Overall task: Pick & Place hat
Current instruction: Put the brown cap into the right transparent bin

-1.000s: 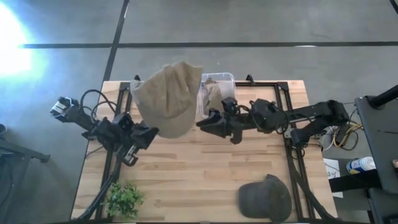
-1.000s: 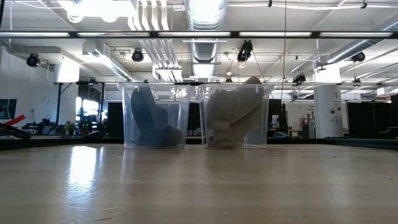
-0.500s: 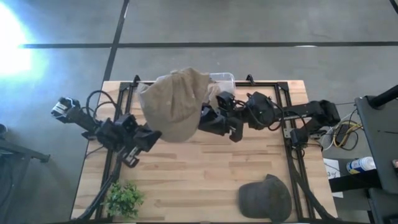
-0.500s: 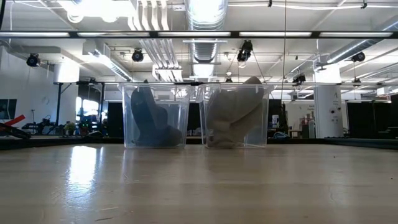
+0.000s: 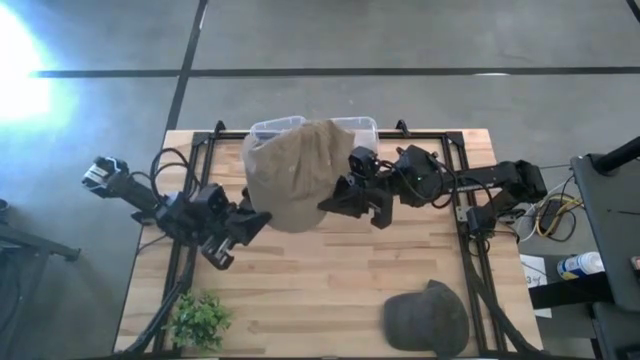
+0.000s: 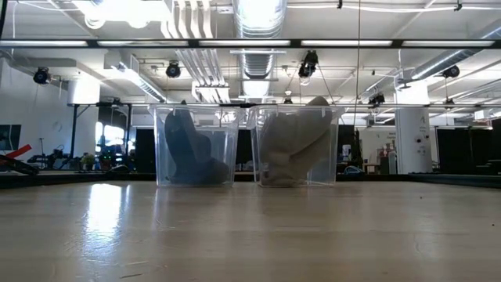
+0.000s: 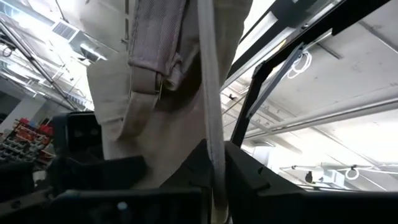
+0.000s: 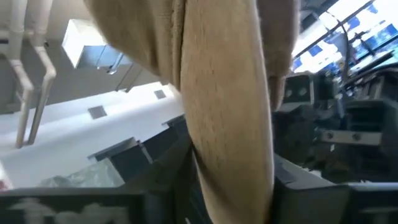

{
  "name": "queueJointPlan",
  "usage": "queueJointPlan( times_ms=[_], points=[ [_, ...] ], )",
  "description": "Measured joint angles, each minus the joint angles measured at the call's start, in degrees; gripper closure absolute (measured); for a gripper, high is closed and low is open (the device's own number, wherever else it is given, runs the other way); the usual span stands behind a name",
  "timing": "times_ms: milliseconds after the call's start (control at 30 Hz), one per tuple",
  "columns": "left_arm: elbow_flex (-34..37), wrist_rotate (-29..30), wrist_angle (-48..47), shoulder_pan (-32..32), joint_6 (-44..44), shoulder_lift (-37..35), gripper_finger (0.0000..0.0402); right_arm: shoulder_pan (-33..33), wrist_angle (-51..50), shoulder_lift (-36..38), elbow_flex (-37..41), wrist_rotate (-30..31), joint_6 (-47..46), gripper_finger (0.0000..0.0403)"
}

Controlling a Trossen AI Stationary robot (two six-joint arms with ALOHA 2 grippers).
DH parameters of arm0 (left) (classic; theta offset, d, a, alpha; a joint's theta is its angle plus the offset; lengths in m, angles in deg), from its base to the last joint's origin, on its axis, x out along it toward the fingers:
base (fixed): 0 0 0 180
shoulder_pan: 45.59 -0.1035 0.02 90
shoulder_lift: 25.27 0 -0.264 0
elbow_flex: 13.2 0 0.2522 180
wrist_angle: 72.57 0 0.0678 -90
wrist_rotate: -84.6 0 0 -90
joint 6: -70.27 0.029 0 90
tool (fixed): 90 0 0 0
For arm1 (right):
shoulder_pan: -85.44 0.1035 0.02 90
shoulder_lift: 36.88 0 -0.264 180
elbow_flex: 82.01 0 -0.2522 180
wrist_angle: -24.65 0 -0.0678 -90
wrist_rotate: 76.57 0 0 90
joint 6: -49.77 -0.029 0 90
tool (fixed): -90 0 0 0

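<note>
I see the wooden desk (image 5: 330,270) carrying two clear bins (image 6: 196,146), one hat in each. The tan hat (image 5: 292,172) hangs over them, left gripper (image 5: 258,217) and right gripper (image 5: 328,203) each pinching an edge. One dark cap (image 5: 428,318) sits near the front-right corner. No readable writing.

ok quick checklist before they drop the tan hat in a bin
1. Tan hat held between left gripper and right gripper: ok.
2. Hat over the bins at the table's far edge: ok, it covers most of both.
3. Which bin it lines up with: cannot tell.
4. Tan-hat bin has room: cannot tell, a tan hat already reaches its rim.
5. Blue-hat bin upright: ok.
6. Dark cap and plant out of the way: ok.
</note>
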Motion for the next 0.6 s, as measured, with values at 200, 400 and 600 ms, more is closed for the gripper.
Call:
queueJointPlan(
  times_ms=[200, 400, 600],
  points=[
    [0.02, 5.07, -2.66, 0.06, 0.50, -0.15, 0.0371, -0.02, -0.74, 0.23, 0.00, -0.54, 0.00, 0.0348],
    [0.12, 15.22, -9.24, 0.35, -3.73, -0.20, 0.0326, -1.02, -6.16, 1.81, -0.04, -0.19, 0.20, 0.0388],
    [0.16, 25.59, -13.39, 1.65, -2.44, -0.09, 0.0238, -3.02, -16.68, 5.33, 0.11, 1.38, 2.19, 0.0388]
  ],
)
